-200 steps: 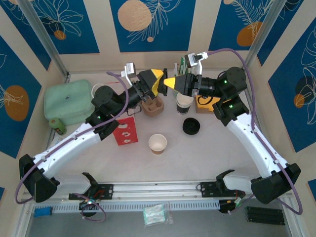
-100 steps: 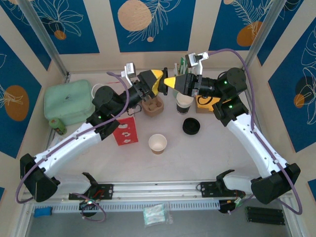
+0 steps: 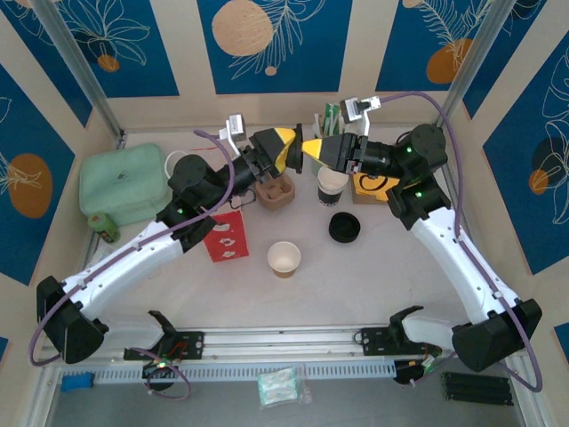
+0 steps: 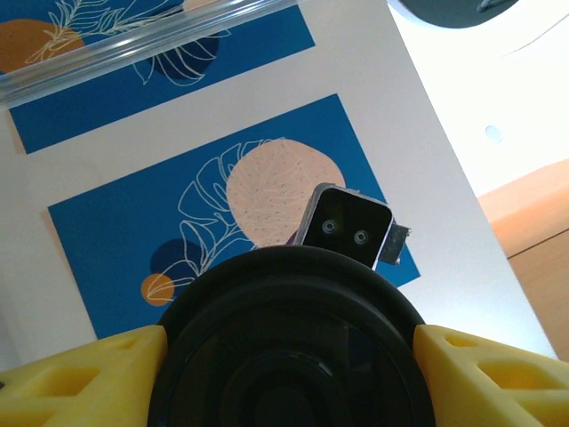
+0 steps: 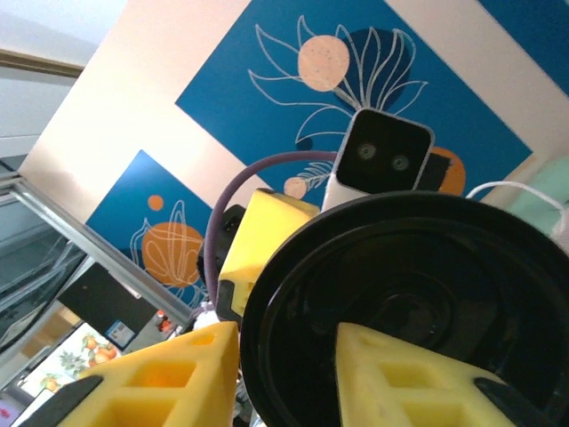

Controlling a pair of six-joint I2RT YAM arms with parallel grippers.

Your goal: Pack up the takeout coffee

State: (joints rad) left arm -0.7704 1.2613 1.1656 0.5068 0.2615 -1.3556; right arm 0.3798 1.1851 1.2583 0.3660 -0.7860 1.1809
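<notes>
Above the far middle of the table (image 3: 382, 285), the left gripper (image 3: 291, 152) (image 4: 289, 356) pinches a round black lid (image 4: 289, 338) (image 5: 409, 267) across its width, one yellow finger against each side. The right gripper (image 3: 306, 147) (image 5: 276, 369) meets it from the right with its fingers parted astride the lid's rim, one inside the hollow and one outside. A gap shows beside the inner finger, so it does not pinch.

Right under the left gripper and partly hidden by it stands a brownish cup carrier. Its compartments look empty. Just right of it stands a black-and-white cup (image 3: 332, 185) with a pale inside. Nearer lies a loose black lid (image 3: 343, 228). Left of that lid stands a pale open cup (image 3: 284, 259) with a bare tan inside. A red-and-white bag (image 3: 225, 236) stands left of the pale cup, under the left arm, and its contents are hidden.
</notes>
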